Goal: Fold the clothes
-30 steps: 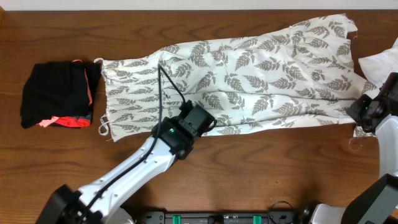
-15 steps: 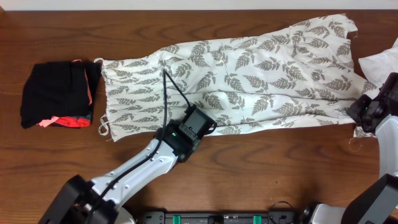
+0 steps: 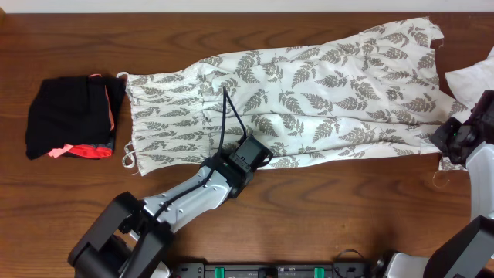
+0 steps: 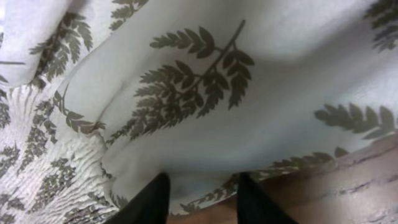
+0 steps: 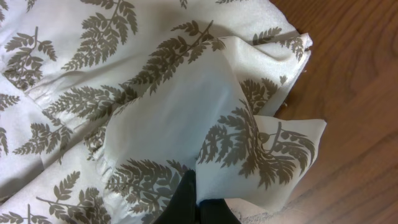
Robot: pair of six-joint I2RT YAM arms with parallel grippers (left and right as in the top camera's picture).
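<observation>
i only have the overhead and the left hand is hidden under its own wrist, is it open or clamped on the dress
observer: The left wrist view shows the left hand open. Its fingers stand apart, and the lower edge of the dress lies in the gap between them.
operator: ok and the right hand, overhead only shows the arm at the table edge
observer: The right wrist view shows the right hand shut on a corner of the dress. The pinched flap is folded up off the wood.
</observation>
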